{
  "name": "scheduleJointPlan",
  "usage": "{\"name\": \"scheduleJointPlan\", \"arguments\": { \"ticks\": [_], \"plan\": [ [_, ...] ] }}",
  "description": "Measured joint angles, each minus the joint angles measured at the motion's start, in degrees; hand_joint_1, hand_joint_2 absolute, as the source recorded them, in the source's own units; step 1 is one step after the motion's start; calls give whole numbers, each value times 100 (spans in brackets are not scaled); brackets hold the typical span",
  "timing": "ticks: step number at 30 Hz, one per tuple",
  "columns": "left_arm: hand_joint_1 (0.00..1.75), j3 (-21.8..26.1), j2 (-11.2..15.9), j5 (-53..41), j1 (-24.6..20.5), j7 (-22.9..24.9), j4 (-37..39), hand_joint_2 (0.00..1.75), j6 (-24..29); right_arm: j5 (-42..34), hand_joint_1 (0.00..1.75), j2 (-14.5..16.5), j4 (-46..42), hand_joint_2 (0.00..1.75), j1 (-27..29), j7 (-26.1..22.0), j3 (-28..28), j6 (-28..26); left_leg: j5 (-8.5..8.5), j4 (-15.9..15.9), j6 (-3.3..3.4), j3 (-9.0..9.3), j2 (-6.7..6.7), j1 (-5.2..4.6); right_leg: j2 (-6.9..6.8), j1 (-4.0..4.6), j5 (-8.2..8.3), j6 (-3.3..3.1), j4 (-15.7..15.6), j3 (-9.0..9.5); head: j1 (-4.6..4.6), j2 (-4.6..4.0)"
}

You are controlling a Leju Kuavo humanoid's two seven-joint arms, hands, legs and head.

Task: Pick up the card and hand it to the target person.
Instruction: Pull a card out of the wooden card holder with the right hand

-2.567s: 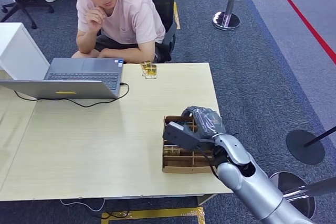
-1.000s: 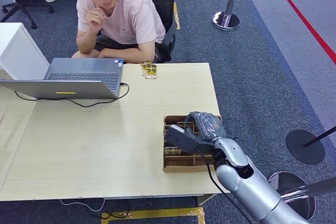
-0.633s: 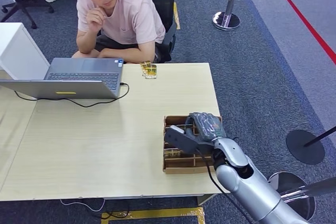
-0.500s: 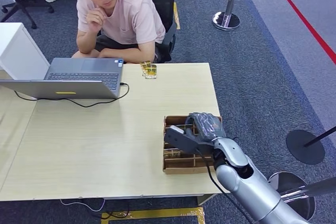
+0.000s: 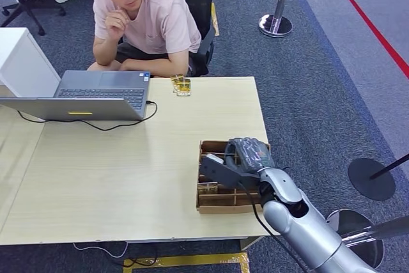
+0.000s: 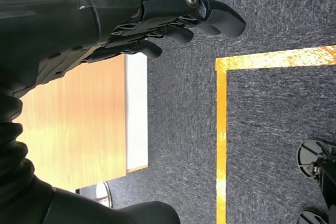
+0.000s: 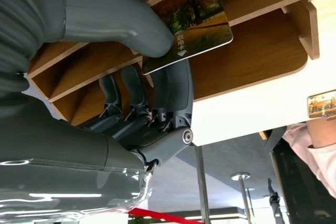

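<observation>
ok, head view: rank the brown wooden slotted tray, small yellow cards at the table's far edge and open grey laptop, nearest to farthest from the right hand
1. Brown wooden slotted tray: under the right hand, near-right of the table.
2. Small yellow cards: far edge, before the person.
3. Open grey laptop: far left.

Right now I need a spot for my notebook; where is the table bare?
The light wooden table is bare between the open grey laptop and the brown slotted card box. The box corner is crowded by the right hand.

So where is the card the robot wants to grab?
The card is in the wooden box at the table's near right corner, pinched by the right hand.
</observation>
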Motion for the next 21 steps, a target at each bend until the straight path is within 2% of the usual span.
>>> {"name": "scheduleJointPlan", "arguments": {
  "ticks": [21],
  "plan": [
    [0,0,3,12,1,-58,0,175,59,-19,134,-4,-155,175,-13,-56,-55,-177,0,0,0,-3,0,0,0,0,0,0,0,-1,0,1]
  ]
}}
